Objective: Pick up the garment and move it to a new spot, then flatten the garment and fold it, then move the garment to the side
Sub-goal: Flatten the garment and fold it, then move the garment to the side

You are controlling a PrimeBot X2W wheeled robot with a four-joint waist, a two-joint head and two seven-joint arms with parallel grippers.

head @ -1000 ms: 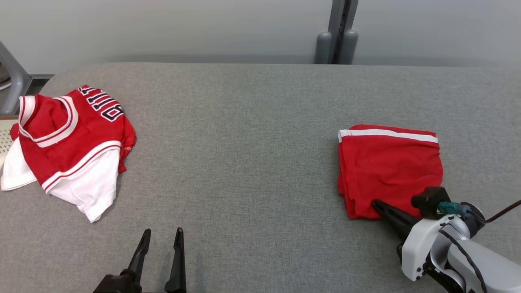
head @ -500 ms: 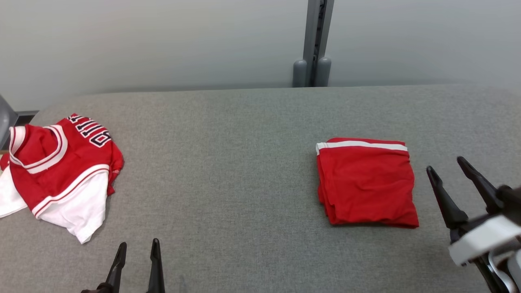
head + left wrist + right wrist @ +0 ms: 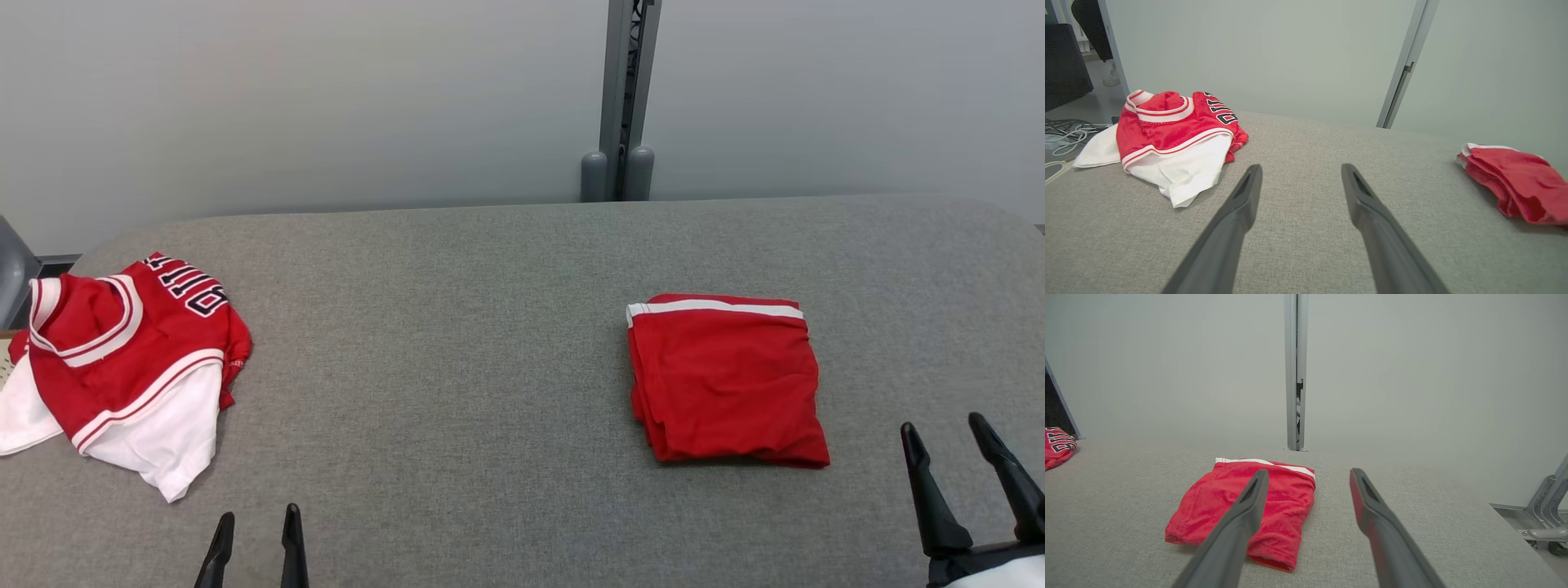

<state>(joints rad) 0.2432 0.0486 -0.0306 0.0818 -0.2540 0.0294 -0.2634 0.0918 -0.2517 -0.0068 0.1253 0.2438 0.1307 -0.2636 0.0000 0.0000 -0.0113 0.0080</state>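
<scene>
Right claw (image 3: 940,422) stood with its two dark fingers spread wide and nothing between them, low over the near right corner of the grey padded surface (image 3: 457,327). It was close to the folded red garment (image 3: 727,380) but clear of it. Left claw (image 3: 258,513) was likewise parted and empty, at the near edge left of the middle, well apart from any cloth.

The garment lay as a compact rectangle on the right half of the surface, about midway between the far and near edges, with its white band along the side toward the far edge. Its layers looked stacked and fairly flat, with a few soft wrinkles on top. By that showing, the flattening and folding were done. If that spot counted as the side, the last move appeared finished too. A loose heap of red jersey and white cloth (image 3: 122,351) sat crumpled at the left edge, unfolded. It might be work yet to come, though the task sentence did not settle that.

Both arms were drawn low toward the near edge, with their fingers pointing toward the far edge.
</scene>
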